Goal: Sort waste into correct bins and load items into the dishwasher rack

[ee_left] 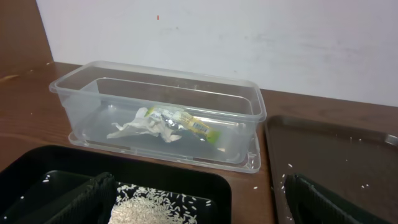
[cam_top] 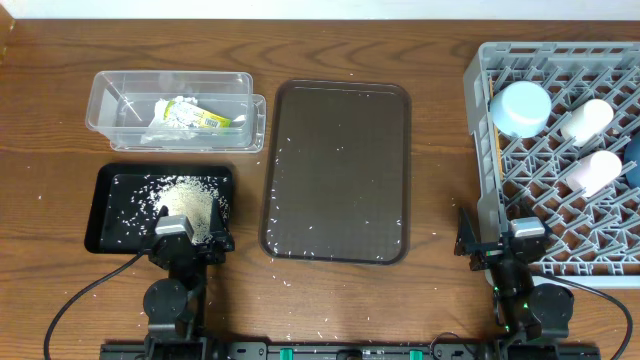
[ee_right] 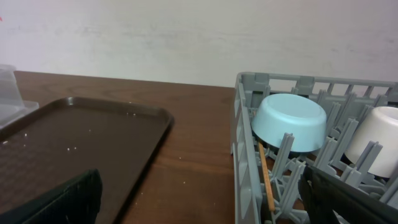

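The clear tub (cam_top: 108, 98) holds the paper wad with the yellow-green wrapper (cam_top: 190, 115). The black tray (cam_top: 108, 215) holds the rice heap (cam_top: 190, 200). The grey rack (cam_top: 480, 70) holds the light-blue bowl (cam_top: 520, 107), white cup (cam_top: 587, 118), pink cup (cam_top: 597, 170), dark-blue bowl (cam_top: 633, 160) at the frame edge, and chopsticks (cam_top: 497, 150). My left gripper (cam_top: 185, 235) is open and empty over the tray's near edge (ee_left: 199, 208); the tub (ee_left: 155, 93), wad (ee_left: 168, 124) and rice (ee_left: 149, 208) show ahead. My right gripper (cam_top: 500, 245) is open and empty (ee_right: 205, 205) beside the rack (ee_right: 249, 124).
The dark brown serving tray (cam_top: 338, 170) lies between the bins and the rack, dotted with stray rice grains. It also shows in the right wrist view (ee_right: 81, 137). Loose grains lie on the wooden table near the front edge. A white wall stands behind.
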